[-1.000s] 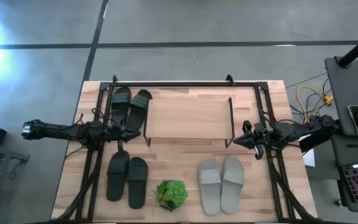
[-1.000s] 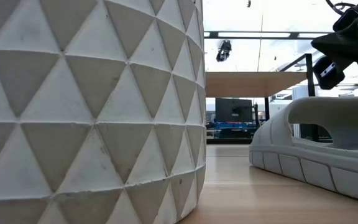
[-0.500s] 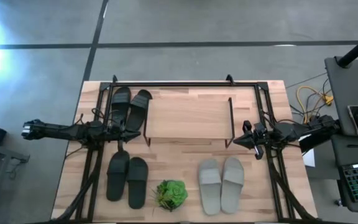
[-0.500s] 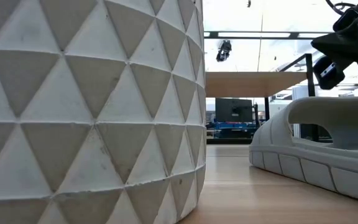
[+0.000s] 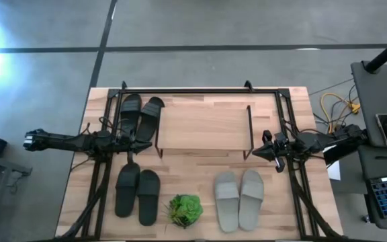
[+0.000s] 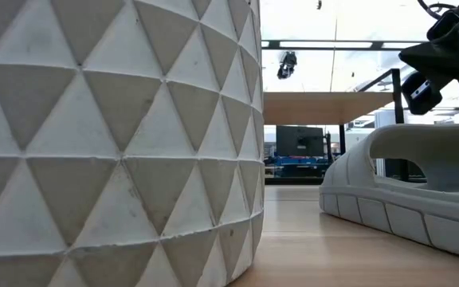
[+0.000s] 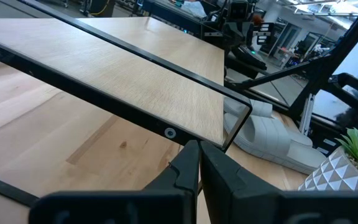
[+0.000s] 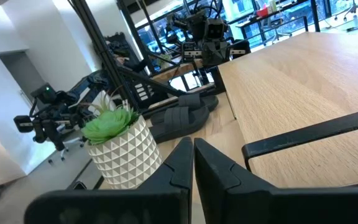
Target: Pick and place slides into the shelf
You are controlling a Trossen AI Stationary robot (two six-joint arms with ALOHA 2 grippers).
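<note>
The left gripper point(image 5: 130, 141) is staying pressed together, holding nothing, beside the shelf's point(image 5: 203, 125) left end. Its arm is reaching in flat from the table's point(image 5: 200, 98) left edge. The right gripper point(image 5: 257, 153) is also pressed together and empty, by the shelf's right end. Two black slides point(image 5: 140, 115) are lying near the back left corner. Two more black slides point(image 5: 138, 193) and the grey slides point(image 5: 239, 197) are sitting along the front edge.

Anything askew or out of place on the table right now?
One thing: in the black pair left of the shelf, the right-hand slide is angled, its far end leaning away from its straight partner. The other black pair, grey pair and plant sit tidy. No spills or damage visible.
</note>
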